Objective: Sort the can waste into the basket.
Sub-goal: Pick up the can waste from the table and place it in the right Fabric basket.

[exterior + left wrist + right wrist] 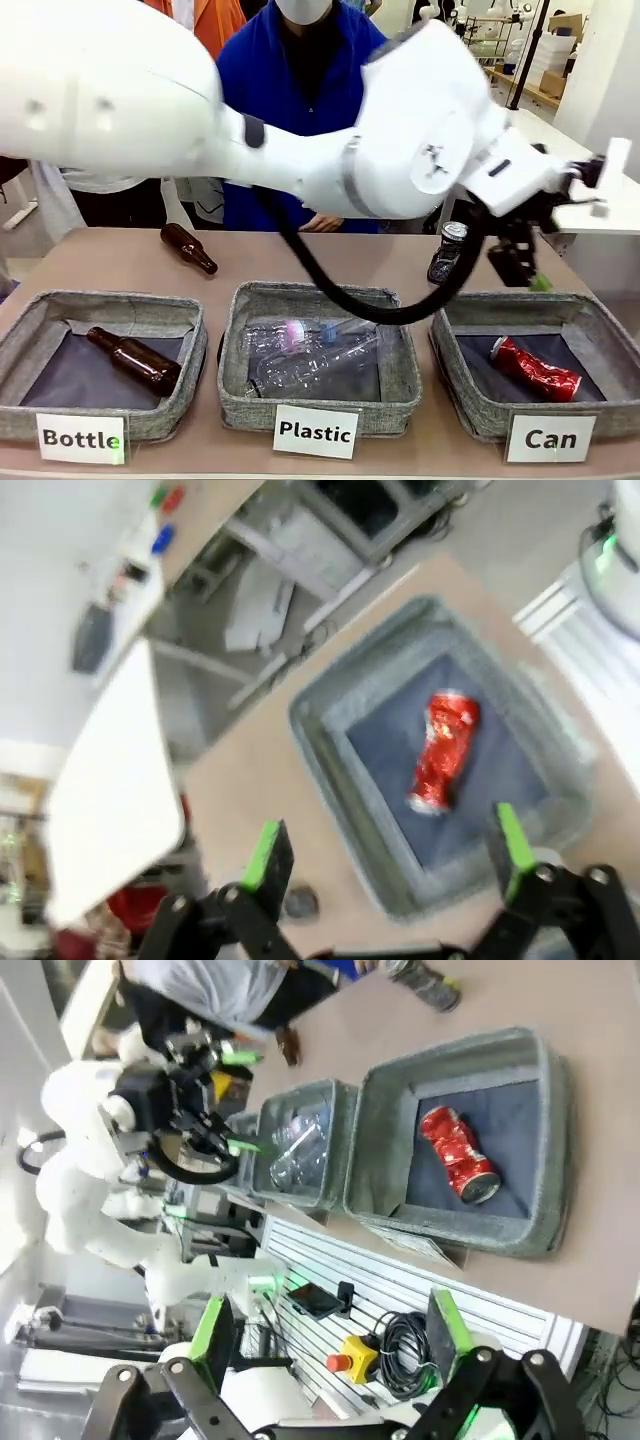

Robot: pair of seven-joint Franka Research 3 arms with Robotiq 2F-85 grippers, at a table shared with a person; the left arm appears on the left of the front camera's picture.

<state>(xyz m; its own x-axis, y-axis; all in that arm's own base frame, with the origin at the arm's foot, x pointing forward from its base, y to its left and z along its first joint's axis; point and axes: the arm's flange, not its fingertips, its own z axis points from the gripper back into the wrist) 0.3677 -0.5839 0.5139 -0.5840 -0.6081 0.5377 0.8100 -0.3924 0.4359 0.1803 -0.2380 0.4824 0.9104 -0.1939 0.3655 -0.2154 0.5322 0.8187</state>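
Jaws spread wide and empty, the left gripper [388, 845] hangs near the dented dark metal can [448, 252] just beyond the square grey fabric basket [465, 395], and a careless approach could knock it away.

We read three words in the front view, each in black on a white card label on the front wall of a square grey fabric basket. The left-hand label [80, 438] says "Bottle", on the left-hand grey basket [160, 424]. The middle label [316, 432] says "Plastic", on the middle grey basket [240, 410]. The right-hand label [550, 439] says "Can", on the right-hand grey basket [478, 420] (print on the crushed shiny red metal can [535, 368] inside is too small for us to read).
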